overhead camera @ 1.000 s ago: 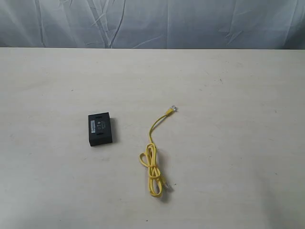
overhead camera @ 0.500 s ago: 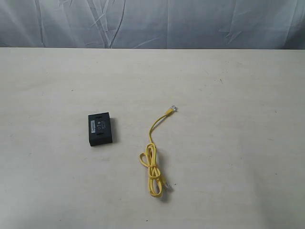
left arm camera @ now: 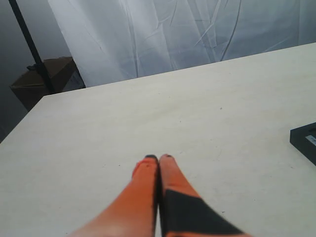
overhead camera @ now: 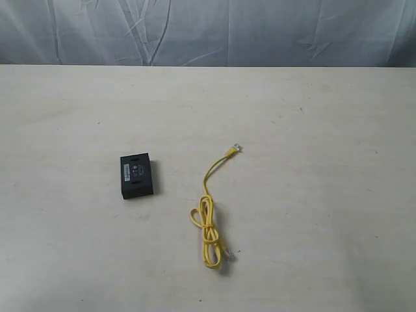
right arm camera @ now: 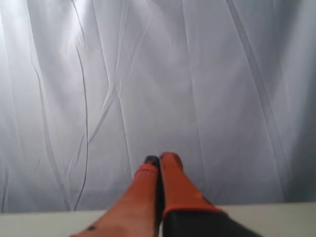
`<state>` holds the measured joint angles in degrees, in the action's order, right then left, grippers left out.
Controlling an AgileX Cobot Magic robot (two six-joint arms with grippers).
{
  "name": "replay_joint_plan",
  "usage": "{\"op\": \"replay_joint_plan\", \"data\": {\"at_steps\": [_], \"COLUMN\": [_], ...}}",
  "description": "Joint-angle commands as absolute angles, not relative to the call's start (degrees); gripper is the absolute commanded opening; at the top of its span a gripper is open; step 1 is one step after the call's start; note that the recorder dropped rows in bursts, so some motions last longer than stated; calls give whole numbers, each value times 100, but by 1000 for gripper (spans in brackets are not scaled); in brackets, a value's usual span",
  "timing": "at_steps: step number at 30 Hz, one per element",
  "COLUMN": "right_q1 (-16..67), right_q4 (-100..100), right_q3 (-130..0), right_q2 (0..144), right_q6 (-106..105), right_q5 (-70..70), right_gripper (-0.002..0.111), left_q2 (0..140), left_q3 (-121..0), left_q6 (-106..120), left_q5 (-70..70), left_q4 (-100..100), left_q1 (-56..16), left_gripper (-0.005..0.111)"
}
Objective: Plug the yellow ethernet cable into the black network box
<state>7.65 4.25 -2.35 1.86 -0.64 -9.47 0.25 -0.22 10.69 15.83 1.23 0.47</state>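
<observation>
The black network box (overhead camera: 137, 175) lies flat on the pale table (overhead camera: 312, 117), left of centre, pale label up. Its corner shows in the left wrist view too, black network box (left arm camera: 305, 141). To its right lies the yellow ethernet cable (overhead camera: 209, 209), with a loose loop in its middle, one clear plug (overhead camera: 236, 149) at the far end and the other (overhead camera: 231, 255) at the near end. Neither arm shows in the exterior view. My left gripper (left arm camera: 158, 158) is shut and empty above bare table. My right gripper (right arm camera: 160, 159) is shut and empty, facing the curtain.
A creased white curtain (overhead camera: 208, 32) hangs behind the table's far edge. In the left wrist view a black pole (left arm camera: 29, 44) and a brown cardboard box (left arm camera: 42, 79) stand beyond the table's corner.
</observation>
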Motion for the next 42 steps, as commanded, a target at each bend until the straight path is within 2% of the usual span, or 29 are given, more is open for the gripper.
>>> {"op": "replay_joint_plan", "data": {"at_steps": [1,6,9,13,16,24,28,34,42], "right_q1": [741,741,741,741,741,789,1358,2548,3410], "right_q4": [260,245,157,220,896,1614,1604,1588,580], "right_q3": [-1294,-2450,-2675,-2637,-2742,-4365,-5371,-6643,-8489], "right_q2": [1087,2712,3479,4219,4859,7251,8452,10169,12017], "right_q6": [-199,-199,-199,-152,-138,-138,-138,371,3761], "right_q5": [803,2307,2332,1695,1554,2763,3566,3667,3663], "right_gripper": [-1,-1,-1,-1,-1,-1,-1,-1,-1], "left_q2": [0,0,0,0,0,0,0,0,0], "left_q3": [0,0,0,0,0,0,0,0,0], "left_q6": [1063,1063,1063,1063,1063,1063,1063,1063,1063], "left_q5": [1528,1528,1528,1528,1528,1528,1528,1528,1528], "left_q4": [110,110,110,110,110,110,110,110,110], "left_q1": [63,63,63,63,63,63,63,63,63], "left_gripper": [0,0,0,0,0,0,0,0,0]}}
